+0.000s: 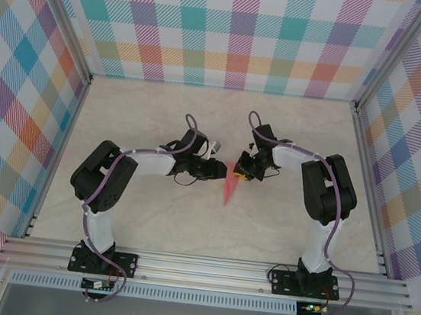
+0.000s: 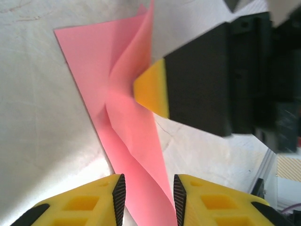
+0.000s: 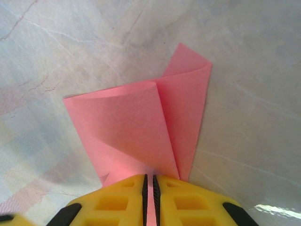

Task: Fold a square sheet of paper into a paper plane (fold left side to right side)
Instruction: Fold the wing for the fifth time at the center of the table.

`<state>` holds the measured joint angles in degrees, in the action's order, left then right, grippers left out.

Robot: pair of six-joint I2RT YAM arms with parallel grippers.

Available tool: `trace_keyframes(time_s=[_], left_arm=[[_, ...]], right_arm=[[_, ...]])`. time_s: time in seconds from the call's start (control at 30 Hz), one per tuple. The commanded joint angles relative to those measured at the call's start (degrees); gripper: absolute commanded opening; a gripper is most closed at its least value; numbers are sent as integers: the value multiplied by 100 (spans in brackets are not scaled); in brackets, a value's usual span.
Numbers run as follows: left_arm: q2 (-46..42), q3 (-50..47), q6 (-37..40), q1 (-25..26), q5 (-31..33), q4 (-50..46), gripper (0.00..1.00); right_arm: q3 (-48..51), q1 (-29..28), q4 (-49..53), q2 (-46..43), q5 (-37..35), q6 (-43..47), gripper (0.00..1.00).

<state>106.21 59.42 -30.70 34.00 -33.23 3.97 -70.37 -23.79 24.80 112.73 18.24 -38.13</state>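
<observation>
Paper [image 3: 141, 122] thin, limp, creases readily. Right end effector [image 3: 149, 182] nearly closed over a flap, bottom centre; left end effector [image 2: 146, 188] open, astride narrow tip. Best gripped at edges

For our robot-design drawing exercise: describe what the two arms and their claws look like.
Both the left arm and right arm have chunky black joints and white links, with a lilac cable running along each. The left claw and right claw have yellow fingers with cut-out pockets and black ribbed pads.
</observation>
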Motion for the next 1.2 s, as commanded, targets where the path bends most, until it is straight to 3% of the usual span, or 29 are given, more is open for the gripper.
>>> trace_keyframes(time_s=[0.0,0.17,0.33,1.17], left_arm=[[-350,-295,-225,89,-306,509,29],[-193,-450,-909,508,-731,1418,22],[126,-152,-913,816,-573,1290,21],[417,-275,-760,818,89,740,20]], right_arm=[[155,-20,61,144,-93,16,15],[159,-20,19,166,-49,11,15],[166,-20,25,171,-49,16,15],[109,-25,140,175,-110,97,16]])
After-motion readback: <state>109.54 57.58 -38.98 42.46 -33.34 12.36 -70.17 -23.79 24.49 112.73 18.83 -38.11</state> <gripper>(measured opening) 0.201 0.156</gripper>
